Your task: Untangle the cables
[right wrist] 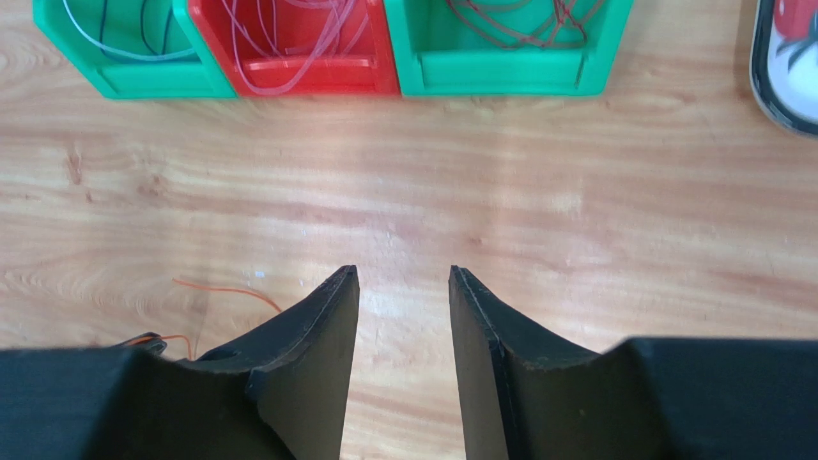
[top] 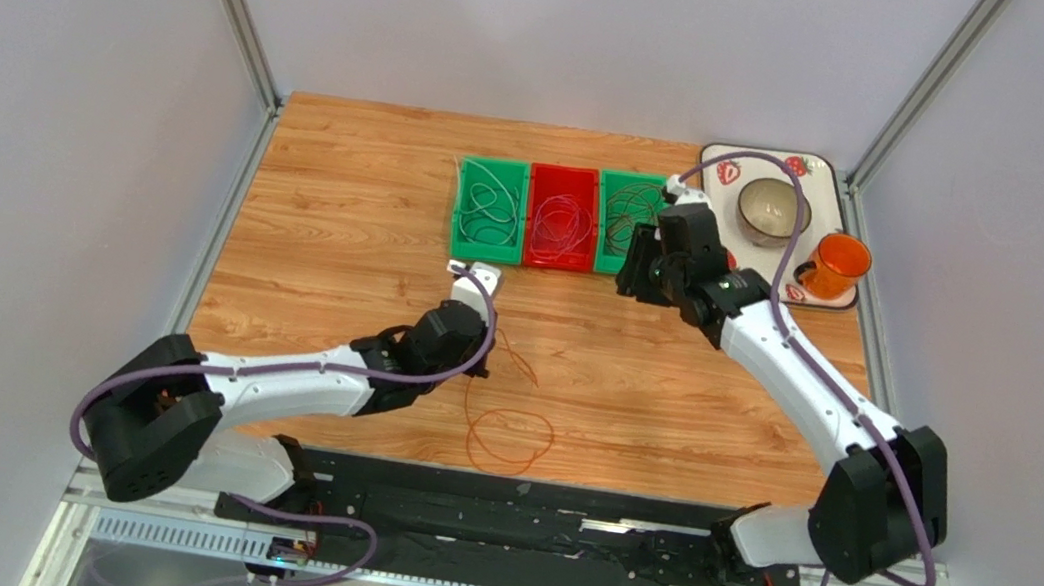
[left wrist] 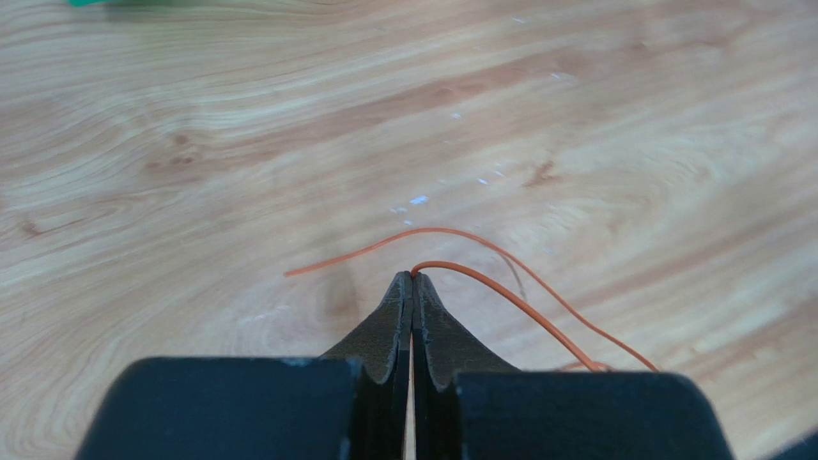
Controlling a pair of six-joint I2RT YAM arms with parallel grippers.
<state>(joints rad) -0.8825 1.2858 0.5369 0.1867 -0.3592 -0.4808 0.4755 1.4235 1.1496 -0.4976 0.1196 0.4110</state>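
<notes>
Pinching orange cable (left wrist: 518,305); left gripper (left wrist: 413,277)

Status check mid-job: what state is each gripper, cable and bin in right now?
Left gripper: shut on the orange cable.
Right gripper: open, empty.
Orange cable: pinched, rest looped on the table.
Left green bin: holds white and dark cables.
Red bin: holds pale cables.
Right green bin: holds dark red cables.
Bowl: upright on the tray.
</notes>
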